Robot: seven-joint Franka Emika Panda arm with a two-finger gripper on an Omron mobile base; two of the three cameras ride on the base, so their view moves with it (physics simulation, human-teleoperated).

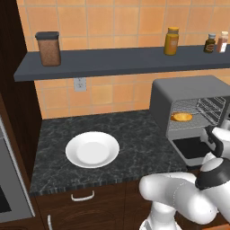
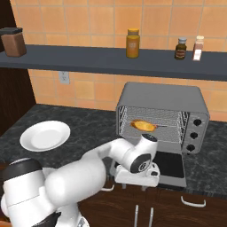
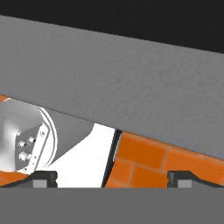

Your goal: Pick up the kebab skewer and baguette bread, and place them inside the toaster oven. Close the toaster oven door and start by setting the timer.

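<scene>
The white jointed arm (image 2: 88, 170) folds low and reaches forward, its wrist turned down. The tool (image 3: 112, 179) hangs with its 2 small dark fingertips (image 3: 43, 178) spread wide apart, gripping nothing.

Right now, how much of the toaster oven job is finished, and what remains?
Done: the baguette bread lies on the rack inside the toaster oven, and the white plate holds nothing. A thin stick beside the bread may be the kebab skewer. In hand: the open claw is above the front edge of the lowered toaster oven door. Left: close it, set the timer.
</scene>
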